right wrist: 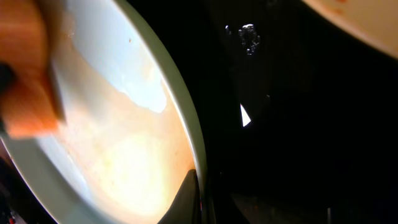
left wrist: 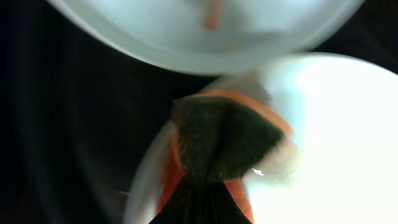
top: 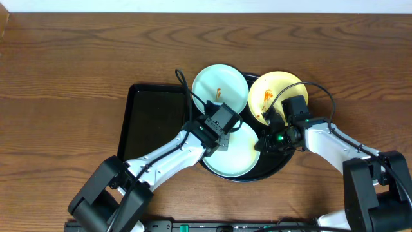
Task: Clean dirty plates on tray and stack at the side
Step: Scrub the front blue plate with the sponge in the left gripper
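Observation:
The round black tray point(top: 275, 169) holds three plates. A pale blue plate point(top: 219, 84) with an orange smear lies at the back, and it also shows in the left wrist view point(left wrist: 205, 37). A pale yellow smeared plate point(top: 283, 87) lies at the back right. A second pale blue plate point(top: 238, 158) lies at the front. My left gripper point(top: 219, 127) is shut on an orange and dark green sponge point(left wrist: 224, 140) pressed on the front plate point(left wrist: 329, 124). My right gripper point(top: 266, 142) is shut on that plate's right rim point(right wrist: 193, 143), with one finger point(right wrist: 188, 196) inside the rim.
A smaller black rectangular tray point(top: 151, 119) lies just left of the round tray. The brown wooden table point(top: 64, 77) extends around both. In the right wrist view, water drops point(right wrist: 247, 36) sit on the black tray floor, and the yellow plate's edge point(right wrist: 364, 22) is at the top right.

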`<action>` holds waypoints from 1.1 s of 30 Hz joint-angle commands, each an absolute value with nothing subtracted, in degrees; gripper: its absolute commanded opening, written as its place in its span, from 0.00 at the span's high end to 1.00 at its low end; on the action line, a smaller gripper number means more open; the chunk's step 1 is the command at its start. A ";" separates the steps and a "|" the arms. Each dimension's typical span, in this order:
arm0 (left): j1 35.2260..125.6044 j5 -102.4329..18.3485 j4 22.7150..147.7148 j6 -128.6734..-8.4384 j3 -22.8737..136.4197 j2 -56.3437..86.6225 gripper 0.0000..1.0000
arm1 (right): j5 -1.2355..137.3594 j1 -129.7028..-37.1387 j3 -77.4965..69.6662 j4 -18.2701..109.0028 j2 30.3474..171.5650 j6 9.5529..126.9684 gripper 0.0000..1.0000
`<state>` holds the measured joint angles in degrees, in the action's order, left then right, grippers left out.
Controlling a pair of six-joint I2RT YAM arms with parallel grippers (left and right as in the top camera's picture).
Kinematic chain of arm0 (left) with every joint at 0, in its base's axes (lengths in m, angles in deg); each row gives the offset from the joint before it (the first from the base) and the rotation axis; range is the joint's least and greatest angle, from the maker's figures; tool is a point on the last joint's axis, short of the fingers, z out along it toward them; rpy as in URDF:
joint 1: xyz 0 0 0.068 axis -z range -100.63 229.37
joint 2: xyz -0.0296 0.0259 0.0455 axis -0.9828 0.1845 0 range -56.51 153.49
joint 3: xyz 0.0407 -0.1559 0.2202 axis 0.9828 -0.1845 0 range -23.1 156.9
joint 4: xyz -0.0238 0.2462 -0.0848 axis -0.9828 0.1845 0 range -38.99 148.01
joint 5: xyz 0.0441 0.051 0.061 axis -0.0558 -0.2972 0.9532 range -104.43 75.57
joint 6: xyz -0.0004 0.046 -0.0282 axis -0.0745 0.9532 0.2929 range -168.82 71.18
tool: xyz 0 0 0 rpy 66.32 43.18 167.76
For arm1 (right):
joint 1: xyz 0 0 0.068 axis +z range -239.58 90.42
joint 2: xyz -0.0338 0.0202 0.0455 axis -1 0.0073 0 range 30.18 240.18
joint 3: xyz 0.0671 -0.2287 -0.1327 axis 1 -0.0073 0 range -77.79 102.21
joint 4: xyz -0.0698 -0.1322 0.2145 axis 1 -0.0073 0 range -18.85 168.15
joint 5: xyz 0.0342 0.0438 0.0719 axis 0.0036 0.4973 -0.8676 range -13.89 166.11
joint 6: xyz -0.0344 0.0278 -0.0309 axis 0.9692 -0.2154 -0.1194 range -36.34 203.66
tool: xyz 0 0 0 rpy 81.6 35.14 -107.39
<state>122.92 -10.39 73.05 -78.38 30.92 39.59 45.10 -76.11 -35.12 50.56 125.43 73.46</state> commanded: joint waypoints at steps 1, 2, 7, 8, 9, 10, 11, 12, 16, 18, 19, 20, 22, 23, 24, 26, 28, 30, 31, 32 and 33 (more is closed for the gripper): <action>124.53 -29.15 73.03 -77.38 30.92 38.76 0.92 | 45.82 -75.65 -35.49 50.01 126.21 74.25 0.99; 125.34 -31.55 73.05 -77.38 30.92 38.76 0.92 | 45.82 -75.65 -35.49 49.92 126.21 74.25 0.99; 128.84 -28.40 73.03 -75.85 30.92 38.76 0.92 | 45.84 -75.67 -35.49 49.60 126.21 74.25 0.99; 129.08 -25.80 73.01 -75.85 30.92 38.76 0.92 | 45.82 -75.65 -35.49 49.57 126.21 74.25 0.99; 129.10 -22.83 72.99 -75.87 30.92 38.76 0.92 | 45.82 -75.67 -35.49 49.57 126.21 74.25 0.99; 129.01 -18.68 72.96 -75.87 30.92 38.76 0.92 | 45.82 -75.67 -35.49 49.55 126.21 74.25 0.99; 128.77 -15.01 72.99 -75.87 30.92 38.76 0.92 | 45.82 -75.67 -35.49 49.44 126.21 74.25 0.99; 128.16 -9.19 72.96 -75.87 30.92 38.76 0.92 | 45.82 -75.65 -35.49 49.25 126.19 74.25 0.99; 125.34 1.65 72.29 -75.87 30.92 38.76 0.93 | 45.82 -75.65 -35.49 48.94 126.19 74.25 0.99; 122.72 3.73 72.16 -75.82 30.92 38.76 0.92 | 45.82 -75.65 -35.49 48.96 126.19 74.25 0.99; 121.60 3.68 72.33 -75.82 30.92 38.76 0.92 | 45.82 -75.65 -35.49 48.96 126.19 74.25 0.99; 120.53 3.68 72.79 -75.78 30.92 38.76 0.92 | 45.82 -75.65 -35.49 48.96 126.19 74.25 0.99; 118.65 3.68 73.53 -75.04 30.94 38.73 0.92 | 45.82 -75.65 -35.49 48.96 126.19 74.25 0.99; 117.98 3.66 73.97 -74.49 30.98 38.58 0.92 | 45.82 -75.65 -35.49 48.96 126.19 74.25 0.99; 117.26 3.68 74.69 -73.94 31.16 38.25 0.92 | 45.82 -75.65 -35.49 48.96 126.19 74.25 0.99; 116.42 3.38 76.90 -73.94 31.92 36.74 0.93 | 45.84 -75.67 -35.49 48.98 126.19 74.25 0.99; 116.01 2.55 79.83 -74.01 32.82 33.84 0.92 | 45.87 -75.67 -35.49 48.98 126.19 74.18 0.99; 115.94 2.59 82.30 -74.18 33.08 29.82 0.92 | 46.57 -75.67 -35.49 48.98 126.19 73.03 0.99; 115.97 2.59 83.46 -74.62 33.08 27.43 0.92 | 47.18 -75.67 -35.49 49.03 126.19 72.37 0.99; 115.97 2.59 84.24 -74.62 33.08 25.55 0.92 | 47.61 -75.67 -35.47 49.27 126.19 71.60 0.99; 115.97 2.57 84.94 -74.62 33.08 23.63 0.92 | 47.59 -75.67 -35.49 49.68 126.19 71.47 0.99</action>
